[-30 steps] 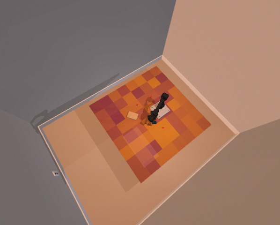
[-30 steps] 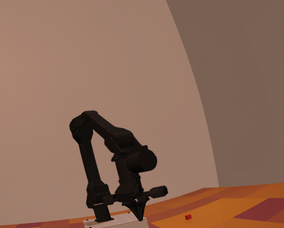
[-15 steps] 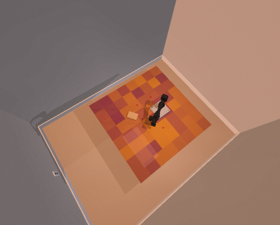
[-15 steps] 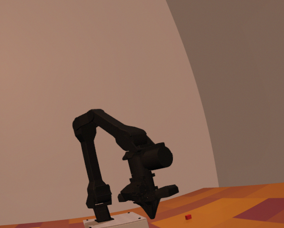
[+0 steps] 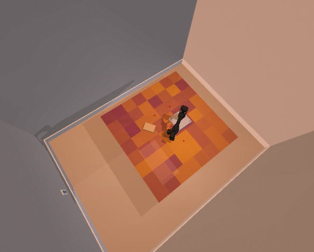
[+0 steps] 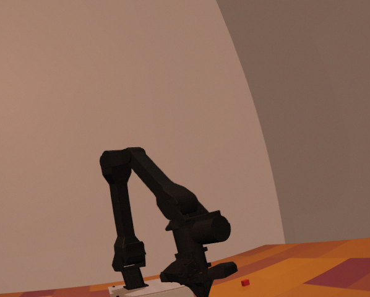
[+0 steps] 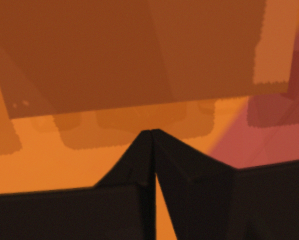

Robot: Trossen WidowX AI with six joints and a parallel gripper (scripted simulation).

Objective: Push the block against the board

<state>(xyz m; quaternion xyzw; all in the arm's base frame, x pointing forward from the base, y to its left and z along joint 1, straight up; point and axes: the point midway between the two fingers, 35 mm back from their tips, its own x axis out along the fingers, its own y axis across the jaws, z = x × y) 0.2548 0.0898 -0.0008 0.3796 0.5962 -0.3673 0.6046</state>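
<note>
Black gripper (image 7: 153, 132), no legible markings

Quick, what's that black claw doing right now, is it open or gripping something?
Gripper: closed, fingertips pressed together, holding nothing.

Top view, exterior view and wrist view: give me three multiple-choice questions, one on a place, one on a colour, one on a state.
1. In the top view, where does the pale tan flat board lie from the black parallel-jaw gripper?
A. picture-left
B. picture-right
C. beneath it

2. In the exterior view, what colour is the small cube on the floor?
A. blue
B. red
C. green

3. The gripper is:
A. wide open
B. shut on the board
C. shut, empty

Answers: 1 A, the board sits left of it, apart; 2 B, it is plainly red; 3 C, the fingertips meet with nothing between.
</note>
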